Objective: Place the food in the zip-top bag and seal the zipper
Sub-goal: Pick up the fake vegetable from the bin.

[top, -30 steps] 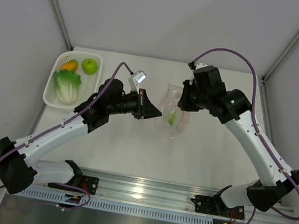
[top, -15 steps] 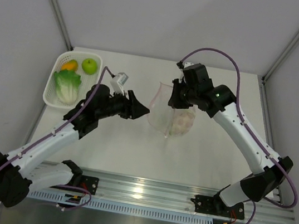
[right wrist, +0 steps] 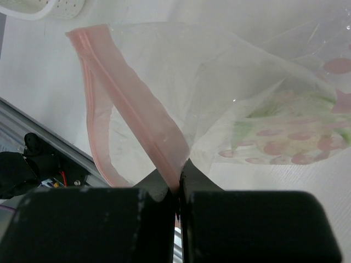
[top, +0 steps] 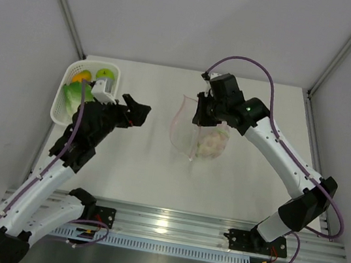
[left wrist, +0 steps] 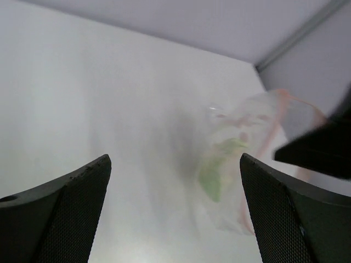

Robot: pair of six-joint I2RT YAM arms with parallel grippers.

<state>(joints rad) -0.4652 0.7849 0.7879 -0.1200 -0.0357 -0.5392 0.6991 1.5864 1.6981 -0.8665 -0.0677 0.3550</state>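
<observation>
The clear zip-top bag (top: 192, 132) hangs mouth-open over the middle of the table, with a whitish-green food piece (top: 212, 145) inside. My right gripper (top: 200, 113) is shut on the pink zipper (right wrist: 127, 101) at the bag's mouth edge, seen up close at the right gripper (right wrist: 179, 183). My left gripper (top: 136, 112) is open and empty, well left of the bag. In the left wrist view the bag (left wrist: 249, 159) and its green piece (left wrist: 211, 179) are blurred beyond the left gripper (left wrist: 175, 219). An orange fruit (top: 81, 77), green apple (top: 107, 73) and cabbage (top: 73, 96) lie in the basket.
The white mesh basket (top: 55, 108) stands at the table's far left, close behind my left arm; its corner shows as the basket (right wrist: 52, 7) in the right wrist view. Grey walls close in the back and sides. The arms' mounting rail (top: 168, 226) runs along the near edge.
My left gripper opened and drew back leftward from the bag's mouth toward the basket. The right arm shifted the bag slightly left, still gripping its zipper edge.
</observation>
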